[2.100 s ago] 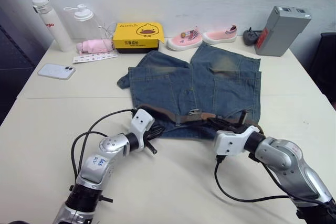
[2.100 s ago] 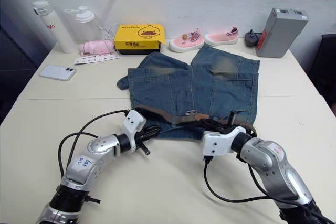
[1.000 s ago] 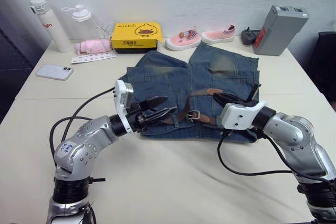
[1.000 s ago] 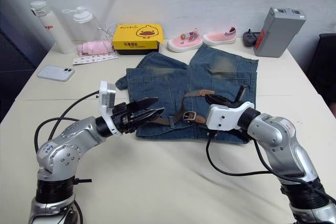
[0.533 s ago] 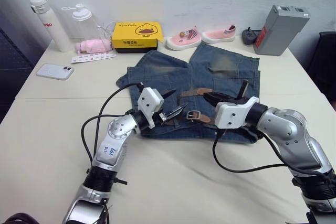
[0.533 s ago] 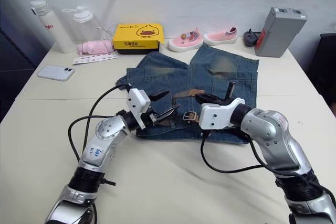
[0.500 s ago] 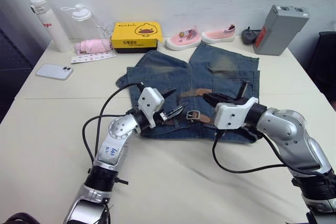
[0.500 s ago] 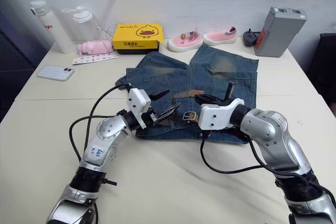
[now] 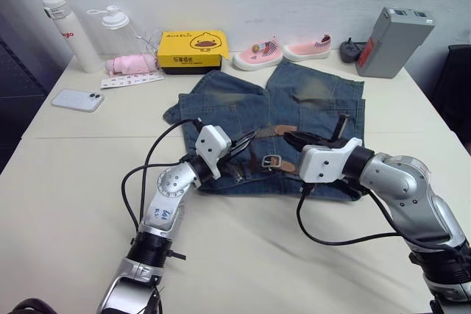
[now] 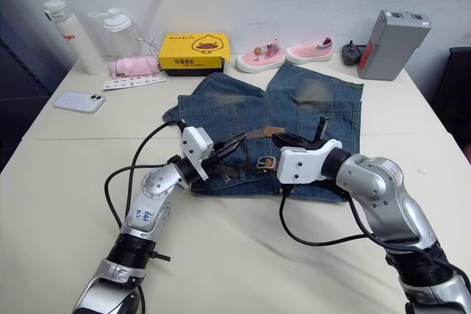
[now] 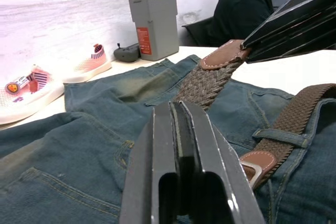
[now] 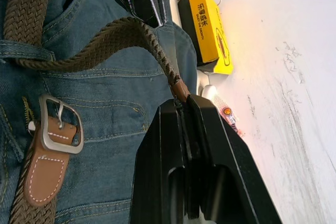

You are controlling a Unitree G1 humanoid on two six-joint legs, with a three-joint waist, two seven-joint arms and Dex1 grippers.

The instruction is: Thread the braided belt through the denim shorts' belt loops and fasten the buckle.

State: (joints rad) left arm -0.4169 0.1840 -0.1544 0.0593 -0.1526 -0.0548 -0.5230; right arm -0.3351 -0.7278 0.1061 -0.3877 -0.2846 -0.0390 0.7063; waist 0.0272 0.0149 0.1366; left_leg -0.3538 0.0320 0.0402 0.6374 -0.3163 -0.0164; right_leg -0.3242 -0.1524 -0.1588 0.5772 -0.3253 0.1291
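The denim shorts [image 10: 294, 119] are lying flat at the centre of the frame on the white table [image 10: 243, 262]. The braided belt [image 10: 254, 145] is crossing the lower part of the shorts, its free end arching upward. The buckle [image 10: 266, 162] is lying on the denim at centre frame. The left gripper [image 10: 237, 142] is reaching in from lower left, fingers pressing together on the belt. The right gripper [image 10: 288, 140] is reaching in from lower right, its fingers pinching the belt's end. Along the upper edge are standing two bottles [image 10: 70, 34], a yellow box [image 10: 194, 51], pink shoes [image 10: 285, 53] and a grey case [image 10: 393, 33]. A phone [image 10: 76, 101] is lying at left.
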